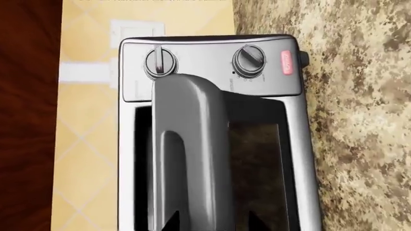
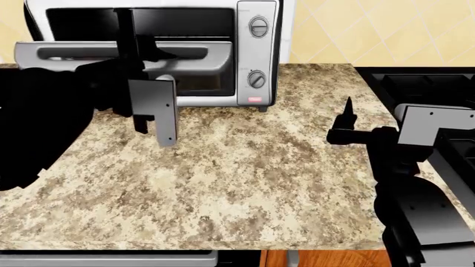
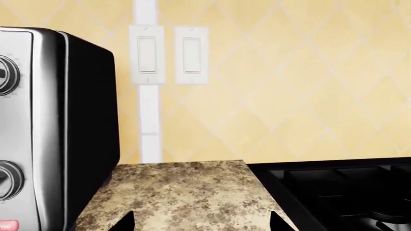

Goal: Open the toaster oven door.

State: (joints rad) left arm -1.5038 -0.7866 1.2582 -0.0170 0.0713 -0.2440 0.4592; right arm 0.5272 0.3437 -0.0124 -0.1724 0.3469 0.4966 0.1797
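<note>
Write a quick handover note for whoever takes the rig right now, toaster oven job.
Left gripper: at the door handle, fingers straddling the bar; whether they clamp it cannot be told.
Right gripper: idle above the counter, holding nothing, right of the toaster oven.
Done: toaster oven door swung partway down, dark cavity showing above it.
Left: pull the door down fully, then release.
</note>
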